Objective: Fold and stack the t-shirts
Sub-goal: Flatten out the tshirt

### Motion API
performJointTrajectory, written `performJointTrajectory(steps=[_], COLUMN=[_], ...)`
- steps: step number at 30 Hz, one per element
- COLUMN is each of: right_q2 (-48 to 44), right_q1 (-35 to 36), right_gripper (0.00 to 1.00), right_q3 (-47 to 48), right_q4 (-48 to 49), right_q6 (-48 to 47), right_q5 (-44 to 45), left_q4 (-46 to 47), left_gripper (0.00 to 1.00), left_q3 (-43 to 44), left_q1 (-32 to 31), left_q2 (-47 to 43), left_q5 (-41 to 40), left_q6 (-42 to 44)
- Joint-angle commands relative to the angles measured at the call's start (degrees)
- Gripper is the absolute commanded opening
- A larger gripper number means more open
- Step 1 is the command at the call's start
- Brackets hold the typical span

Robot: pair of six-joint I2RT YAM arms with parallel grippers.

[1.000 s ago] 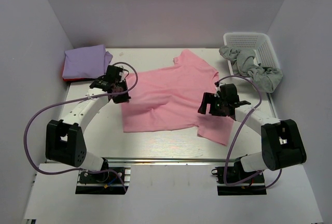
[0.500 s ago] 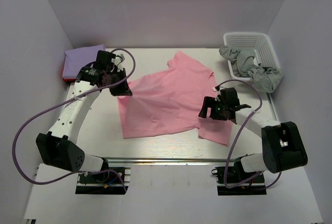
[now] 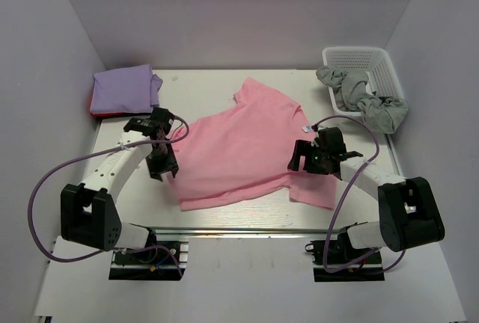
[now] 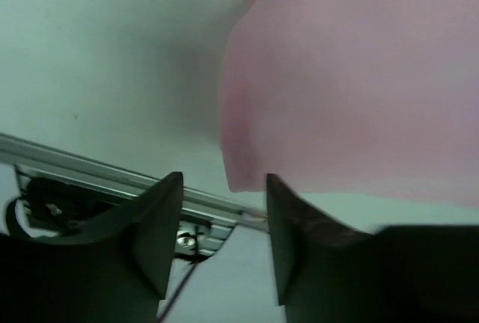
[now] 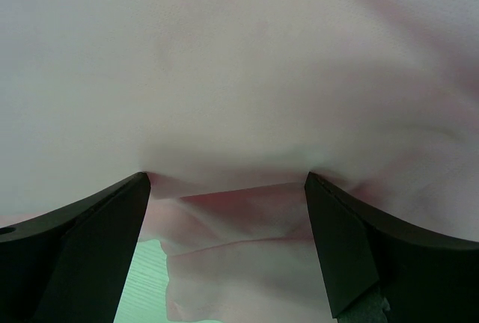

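Pink t-shirt (image 3: 247,143) lies spread on the counter (image 3: 202,87), its right sleeve partly hidden under the right gripper (image 5: 227,179), jaws spread wide over puckered cloth. Left gripper (image 3: 165,171) part-open, empty, at the blurred hem corner. Lavender shirt (image 3: 123,87) hides nearly all the red one (image 3: 105,115).

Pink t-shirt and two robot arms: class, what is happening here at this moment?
Two arms are working on a light pink t-shirt spread on the table. The left gripper is open at the shirt's left edge, holding nothing. The right gripper is open over rumpled cloth on its right side. A folded lavender t-shirt lies on a red one in the far left corner.
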Motion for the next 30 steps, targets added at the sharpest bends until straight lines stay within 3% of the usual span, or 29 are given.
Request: performJointTrajectory(steps=[1, 2, 4, 6, 7, 8, 9, 13, 17, 22, 25, 29, 30], right_q2=[-0.3, -0.4, -1.3, -2.1, -2.2, -2.8, -3.3, -5.7, -5.1, -3.3, -2.3, 0.0, 0.0], right_q1=[-0.3, -0.3, 0.0, -0.1, 0.0, -0.1, -0.1, 0.0, -0.1, 0.0, -0.1, -0.1, -0.1], right_gripper=[0.90, 0.90, 0.90, 0.90, 0.90, 0.90, 0.90, 0.90, 0.90, 0.90, 0.90, 0.90, 0.90], right_q3=[-1.3, -1.4, -2.0, -2.5, -2.5, -2.2, -2.2, -3.4, -2.9, -1.8, -2.0, -1.8, -1.8], right_q4=[-1.0, -0.8, 0.0, 0.6, 0.6, -0.1, -0.3, -0.2, 0.3, 1.0, 1.3, 1.4, 1.5], right_q6=[0.1, -0.2, -0.5, -0.5, -0.7, -1.0, -1.1, -1.6, -1.4, -1.7, -2.6, -1.2, -1.2], right_q5=[0.3, 0.1, -0.7, -0.8, -0.9, -0.8, -0.7, 0.1, -0.3, -1.5, -1.4, -1.4, -1.4], left_q4=[4.3, 5.3, 10.2, 15.9, 17.4, 18.5, 19.1, 17.2, 17.0, 20.5, 23.8, 26.4, 25.9], left_gripper=[0.64, 0.68, 0.66, 0.51, 0.50, 0.52, 0.63, 0.88, 0.88, 0.84, 0.65, 0.00, 0.00], left_q3=[0.1, 0.1, 0.7, 1.2, 1.2, 1.7, 1.7, -3.2, -11.6, -14.2, -14.2, -11.4, -10.4], left_q1=[0.4, 0.4, 0.4, 0.4, 0.4, 0.4, 0.4, -0.6, -0.6, -0.6, -0.6, -0.6, -0.6], left_q2=[-0.8, -0.1, -0.1, -0.8, -1.3, -1.3, -1.3, -0.7, 0.1, 4.1, 7.5, 10.8, 11.4], left_q5=[-9.7, -10.4, -11.2, -9.6, -8.4, -4.6, -2.8, 1.5, 0.4, 1.0, 1.3, 2.6, 2.6], left_q6=[-6.2, -6.2, -5.0, -2.6, -1.9, -0.7, 0.2, 0.2, -2.2, -2.8, -2.8, -1.4, -1.4])
